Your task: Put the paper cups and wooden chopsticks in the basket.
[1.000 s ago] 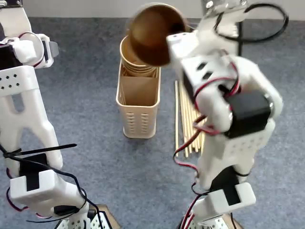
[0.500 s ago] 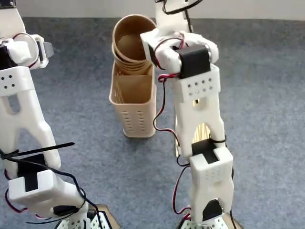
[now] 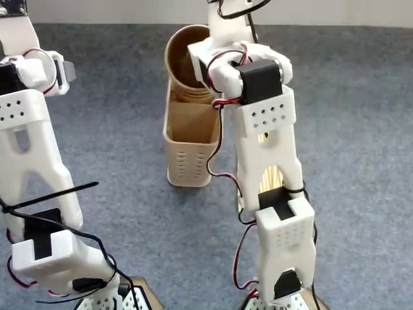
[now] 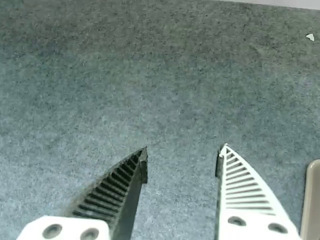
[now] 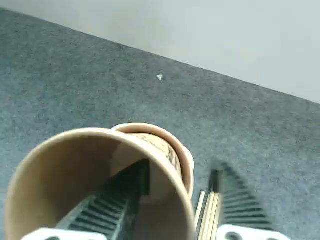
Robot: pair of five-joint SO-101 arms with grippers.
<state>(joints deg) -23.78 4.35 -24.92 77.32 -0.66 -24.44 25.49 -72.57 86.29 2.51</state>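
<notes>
Grey carpet (image 3: 116, 129) covers the table, with a pale wall (image 5: 225, 35) behind it. From above we see the basket (image 3: 187, 161) with stacked cups (image 3: 193, 97) at its far end. The right wrist view gives us the release: the right gripper (image 5: 181, 172) is letting go of a paper cup's wall, dark finger inside, another outside, with the chopsticks (image 5: 209, 210) just beside the outer one. The left gripper (image 4: 182, 155) is spread over bare carpet, the basket's edge just outside its pale finger.

the left arm (image 3: 26, 129) and right arm (image 3: 268, 139) were white plastic with perforated panels, black servo blocks (image 3: 261, 82) at the joints and red and black cables (image 3: 215, 152). the left arm's jaws paired a black ribbed half with a white one.
</notes>
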